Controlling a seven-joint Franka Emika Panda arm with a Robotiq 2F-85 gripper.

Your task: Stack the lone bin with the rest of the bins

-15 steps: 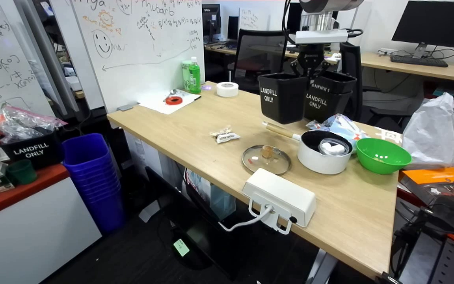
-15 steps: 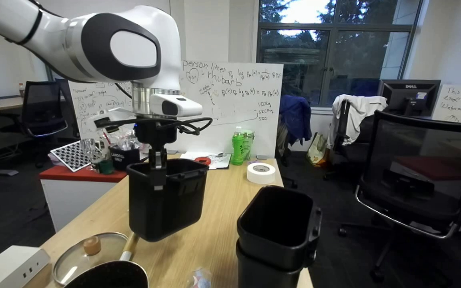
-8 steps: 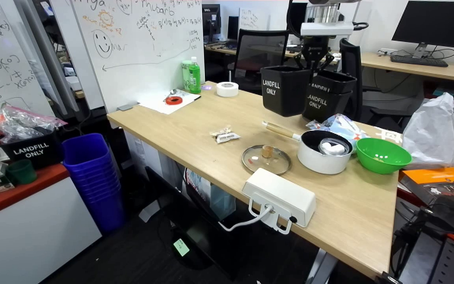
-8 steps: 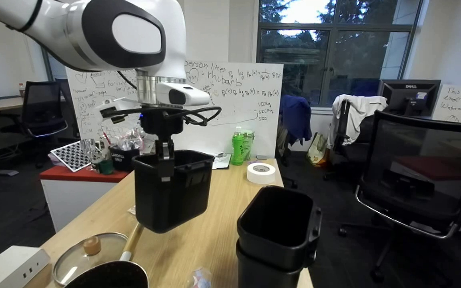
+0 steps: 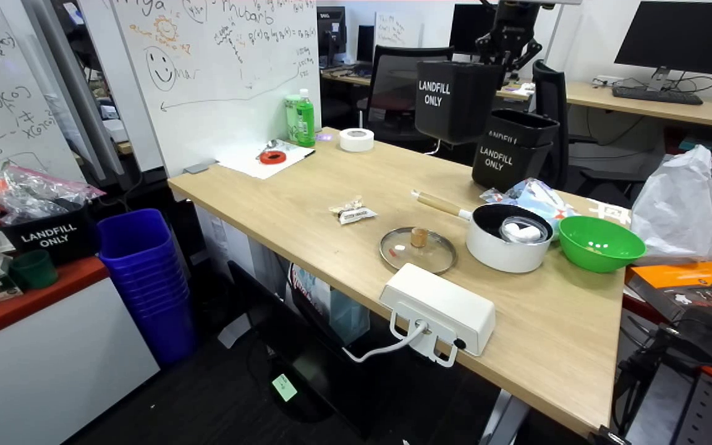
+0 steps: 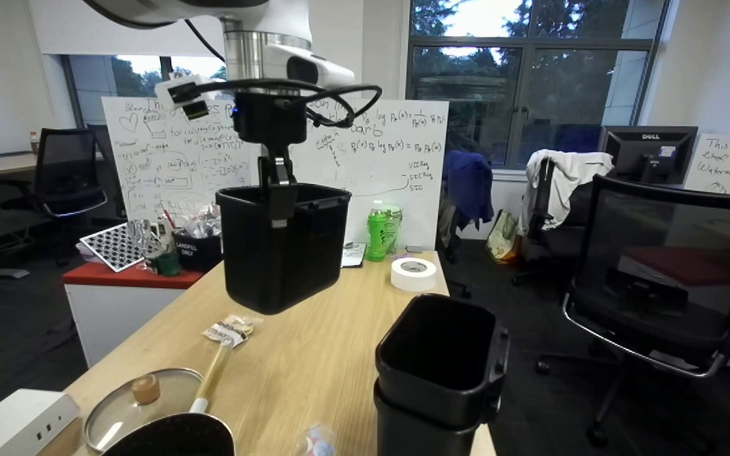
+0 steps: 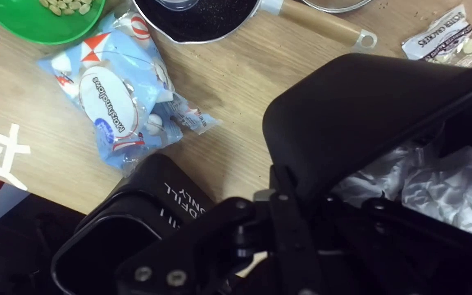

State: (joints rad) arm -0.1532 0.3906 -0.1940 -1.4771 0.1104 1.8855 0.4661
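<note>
The Robotiq gripper (image 6: 279, 215) points down, its fingers clamped on a side wall of the lone black bin (image 6: 282, 269); in an exterior view one finger lies against the outer face, while the other is hidden by the bin. The bin hangs to one side of the gripper, close to upright and clear of the desk (image 6: 339, 361). Its LANDFILL ONLY lettering (image 5: 434, 94) can be read in an exterior view, and only the wrist view shows crumpled white material (image 7: 449, 192) inside it. Lower than the gripper and off to one side, at the desk's edge, stands the nested stack of black bins (image 6: 428, 392). In an exterior view its outline runs into that of the held bin; the wrist view shows the two apart. Below the gripper, just beside the stack, lies a bag of marshmallows (image 7: 113, 94), its label legible in the wrist view alone. Farther from the gripper on the desk are a white saucepan (image 5: 501, 256) with a wooden handle, a glass lid (image 5: 421, 259), a green bowl (image 5: 578, 254) and a packet of crackers (image 7: 441, 37). Well apart from the gripper, an exterior view alone shows a stack of blue bins (image 5: 146, 266), while another lettered black bin (image 5: 81, 238) on a red-topped cabinet (image 5: 78, 284) appears in both exterior views.
</note>
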